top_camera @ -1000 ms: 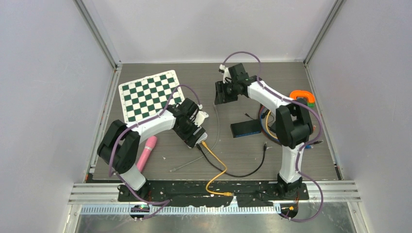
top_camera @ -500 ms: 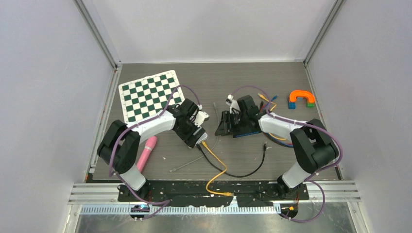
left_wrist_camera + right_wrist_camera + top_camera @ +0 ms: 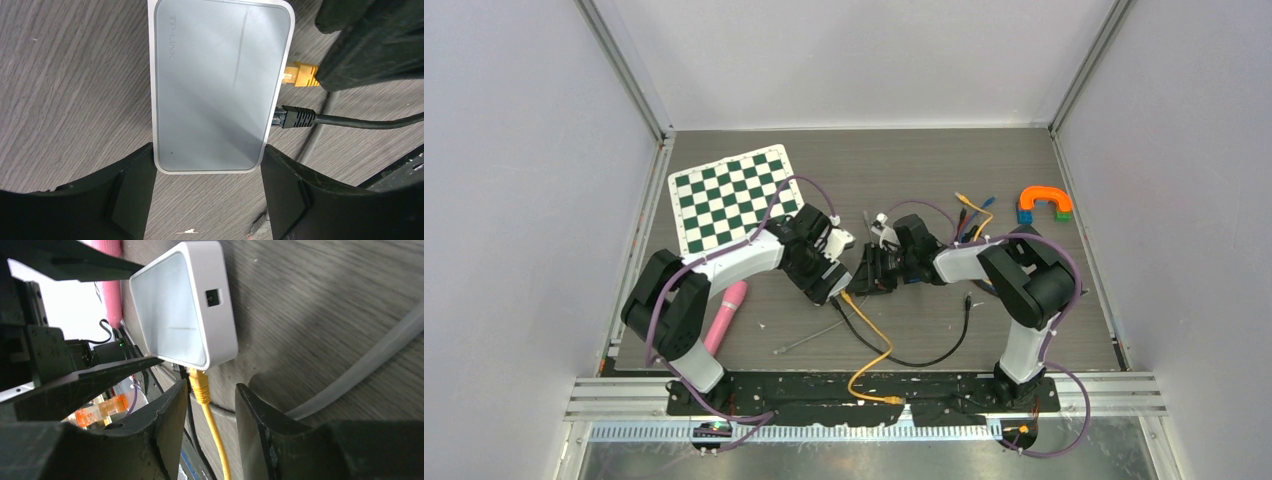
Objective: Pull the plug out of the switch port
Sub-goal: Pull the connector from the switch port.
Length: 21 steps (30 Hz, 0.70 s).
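I have the switch (image 3: pixel 220 85) held just above the table (image 3: pixel 924 170), a little left of centre, just to the right of the pink cylinder (image 3: pixel 729 305) and nearer to me than the chessboard (image 3: pixel 729 195). My left gripper (image 3: pixel 207 165) comes down on it from above with the jaws spread to the width of the box. Each finger (image 3: pixel 127 197) sits against one long side at the end of the casing, so the switch is pinched between them. Two plugs sit in the ports on the side facing the right arm. They are the yellow plug (image 3: pixel 300 75) and, just beside it, the black plug (image 3: pixel 295 117), and both are seated in the switch. My right gripper (image 3: pixel 212 390) lies low over the table, right up against that port side. Its jaws are parted by a narrow gap and the yellow plug is between them. On the right wrist camera one finger (image 3: pixel 167 425) is almost at the plug while the other stands a little apart. I cannot tell if either one touches it, and nothing is clamped. The yellow cable (image 3: pixel 874 350) runs from the plug toward the near edge of the table.
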Each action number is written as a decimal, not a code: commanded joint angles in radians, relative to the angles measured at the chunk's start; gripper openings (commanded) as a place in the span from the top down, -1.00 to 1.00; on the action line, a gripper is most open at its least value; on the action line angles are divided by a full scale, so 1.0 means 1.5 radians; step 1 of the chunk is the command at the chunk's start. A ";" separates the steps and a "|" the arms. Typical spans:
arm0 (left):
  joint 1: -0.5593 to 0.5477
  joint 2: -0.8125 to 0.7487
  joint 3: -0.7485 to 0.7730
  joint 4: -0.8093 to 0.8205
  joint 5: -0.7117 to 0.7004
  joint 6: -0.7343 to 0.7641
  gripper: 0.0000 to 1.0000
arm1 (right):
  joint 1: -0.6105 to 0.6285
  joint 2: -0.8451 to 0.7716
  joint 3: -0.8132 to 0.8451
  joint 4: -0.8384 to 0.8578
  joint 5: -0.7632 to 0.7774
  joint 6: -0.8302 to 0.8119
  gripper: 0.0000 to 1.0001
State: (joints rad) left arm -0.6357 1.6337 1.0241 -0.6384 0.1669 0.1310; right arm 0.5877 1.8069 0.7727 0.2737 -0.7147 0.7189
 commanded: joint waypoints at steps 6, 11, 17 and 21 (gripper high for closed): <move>-0.003 0.009 0.030 -0.003 0.035 -0.005 0.33 | 0.011 0.047 0.022 0.094 0.006 0.062 0.12; -0.002 0.018 0.034 -0.005 0.031 -0.007 0.33 | 0.021 0.067 0.029 0.120 -0.014 0.085 0.23; -0.001 0.022 0.037 -0.005 0.027 -0.011 0.33 | 0.032 0.063 0.020 0.152 -0.034 0.109 0.23; 0.001 0.021 0.037 -0.001 0.031 -0.013 0.34 | 0.034 0.073 0.014 0.163 -0.030 0.116 0.22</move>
State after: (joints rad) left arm -0.6327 1.6676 1.0348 -0.6594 0.1783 0.1295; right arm 0.6304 1.9079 0.7834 0.4332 -0.7460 0.8639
